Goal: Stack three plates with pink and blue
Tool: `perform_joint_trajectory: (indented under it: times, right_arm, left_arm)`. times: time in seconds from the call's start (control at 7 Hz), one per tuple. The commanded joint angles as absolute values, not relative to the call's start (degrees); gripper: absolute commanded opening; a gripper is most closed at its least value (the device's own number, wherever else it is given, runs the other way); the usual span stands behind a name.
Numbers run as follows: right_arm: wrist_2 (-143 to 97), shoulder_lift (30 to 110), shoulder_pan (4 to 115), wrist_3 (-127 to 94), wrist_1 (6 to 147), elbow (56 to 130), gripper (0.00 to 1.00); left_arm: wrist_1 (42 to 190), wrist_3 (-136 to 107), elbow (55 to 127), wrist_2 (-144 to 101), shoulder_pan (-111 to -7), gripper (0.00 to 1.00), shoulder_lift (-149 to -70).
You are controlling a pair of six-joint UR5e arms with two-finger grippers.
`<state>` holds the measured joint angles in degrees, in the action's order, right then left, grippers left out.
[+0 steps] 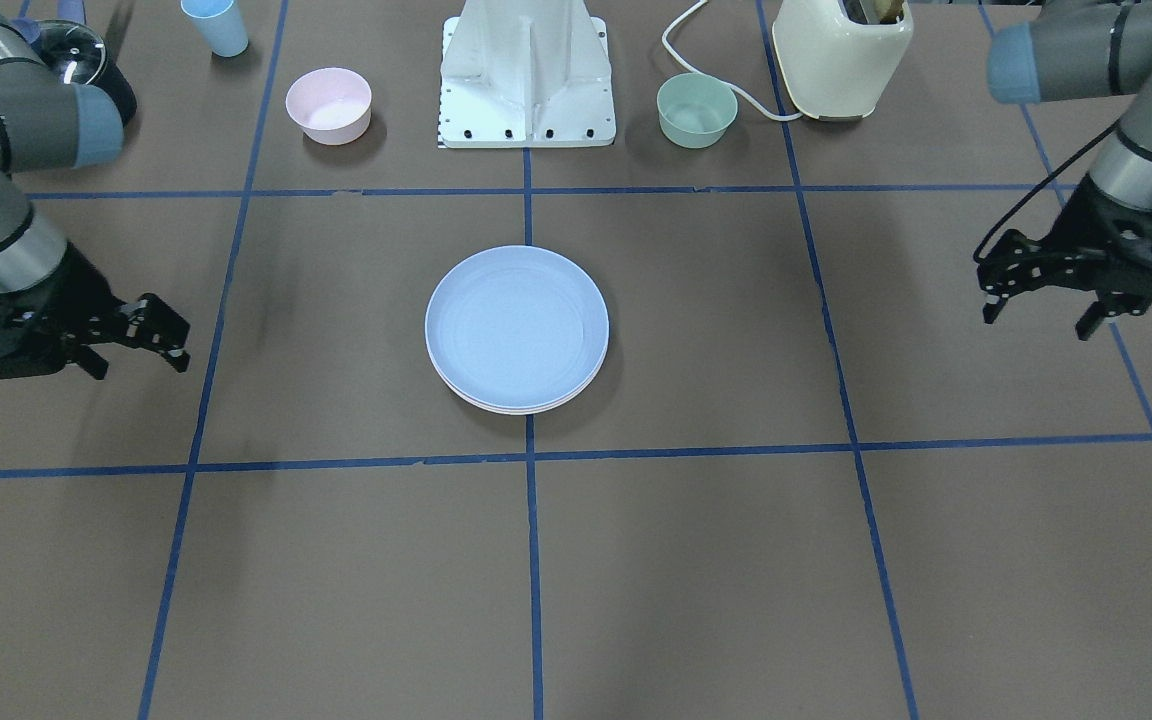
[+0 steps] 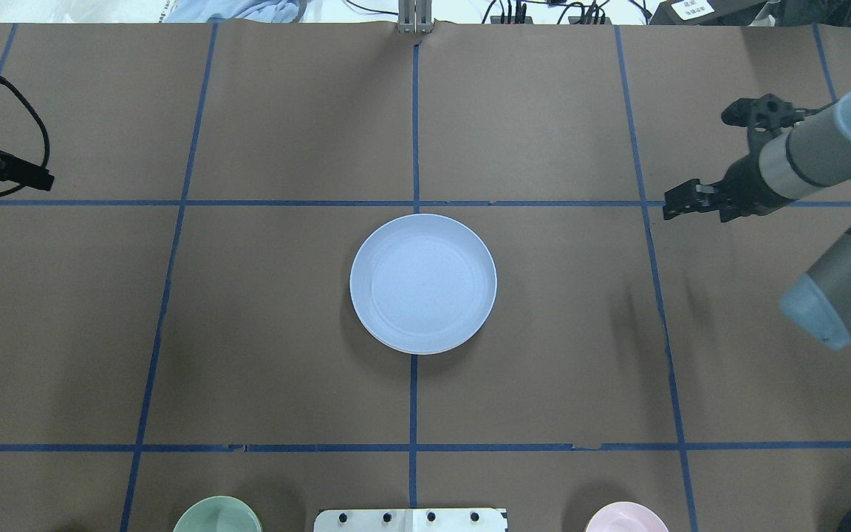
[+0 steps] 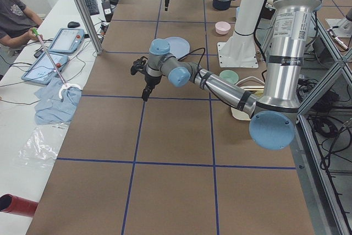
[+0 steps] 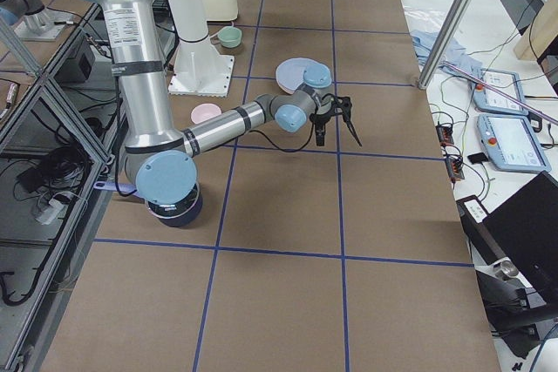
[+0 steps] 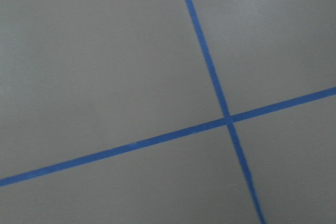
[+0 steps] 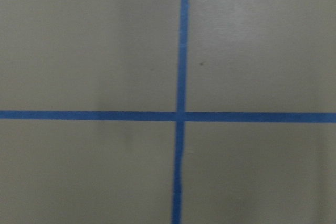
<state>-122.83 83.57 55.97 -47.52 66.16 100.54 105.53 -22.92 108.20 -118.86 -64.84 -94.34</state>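
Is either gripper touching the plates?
No, the left gripper and right gripper both hang open, far out to either side of the plates.

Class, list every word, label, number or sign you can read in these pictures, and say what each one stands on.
No text here can actually be read.
white label at the table's far edge: dark print, too small to read.
left arm sticker on the upright tube: too blurred to read.
right arm sticker on the upright tube: too blurred to read.
stacked plates and toaster: no markings visible.
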Motion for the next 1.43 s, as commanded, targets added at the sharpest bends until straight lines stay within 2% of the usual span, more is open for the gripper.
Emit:
perform_joint_trajectory:
  times: [0.0, 0.29, 0.43, 0.57, 0.86, 1.0, 1.29]
  right_arm:
    - [-127.9, 91.5, 67.3, -25.3, 66.4, 98.7, 1.00]
    - [-130.8, 95.1, 76.9, -7.6, 66.4, 94.9, 1.00]
    - [-130.9, 96.7, 80.2, -5.2, 67.0, 94.5, 1.00]
    - [-130.4, 96.1, 80.3, -5.2, 66.7, 92.0, 1.00]
    - [-130.4, 97.1, 80.4, -4.7, 66.4, 91.4, 1.00]
    - [-130.7, 97.3, 80.9, -6.0, 67.9, 91.7, 1.00]
    - [-131.0, 96.9, 83.6, -5.7, 84.5, 100.8, 1.00]
  left_arm:
    - [105.4, -3.6, 103.5, -123.2, -77.2, 1.00, -92.4]
    - [105.4, 6.4, 99.6, -124.0, -85.2, 1.00, -91.2]
    - [106.2, 6.1, 99.1, -124.7, -85.2, 1.00, -89.2]
    - [106.2, 6.1, 98.3, -124.6, -85.3, 1.00, -89.1]
    - [107.0, 5.9, 96.9, -124.5, -85.3, 1.00, -86.3]
    - [106.3, 5.7, 96.8, -124.6, -85.3, 1.00, -86.0]
    - [104.0, 5.7, 96.2, -124.7, -85.3, 1.00, -85.5]
